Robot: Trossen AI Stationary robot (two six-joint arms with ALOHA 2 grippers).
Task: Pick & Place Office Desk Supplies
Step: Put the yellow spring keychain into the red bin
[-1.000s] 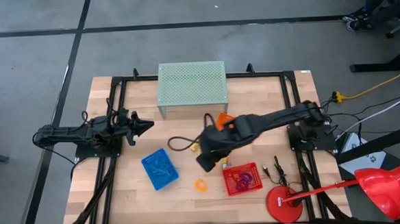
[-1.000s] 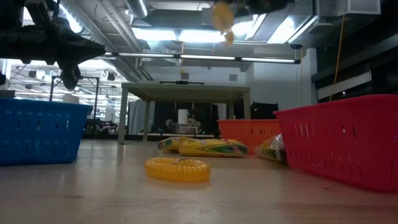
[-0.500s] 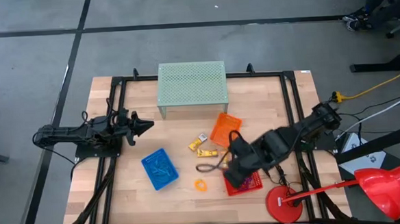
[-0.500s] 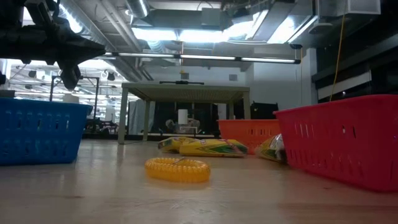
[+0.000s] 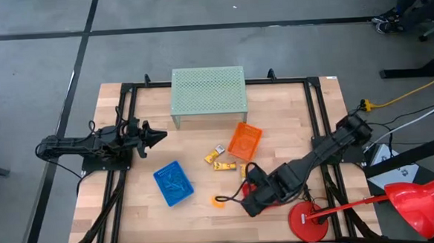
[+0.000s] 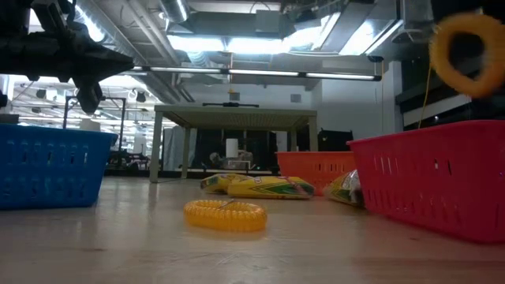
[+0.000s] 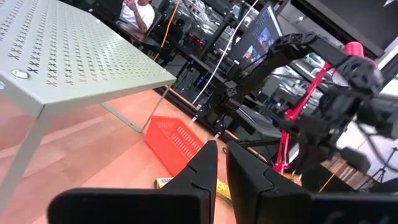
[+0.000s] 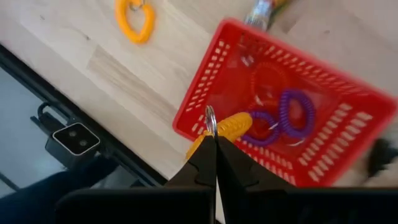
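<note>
Scanning the worktop (image 5: pixel 291 125), we see the red basket (image 8: pixel 292 124) under our right pincer (image 8: pixel 214 144), which pinches a yellow coil (image 8: pixel 233 126); another orange loop (image 5: pixel 219 202) lies beside it; the left pincer (image 7: pixel 222 158) waits nearly pressed together.

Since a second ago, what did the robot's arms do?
The right gripper, shut on a yellow coiled loop, swung from the table's middle toward the near edge, over the red plastic basket. The left gripper stayed parked. The blue basket, orange basket and the orange loop on the table didn't move.
</note>
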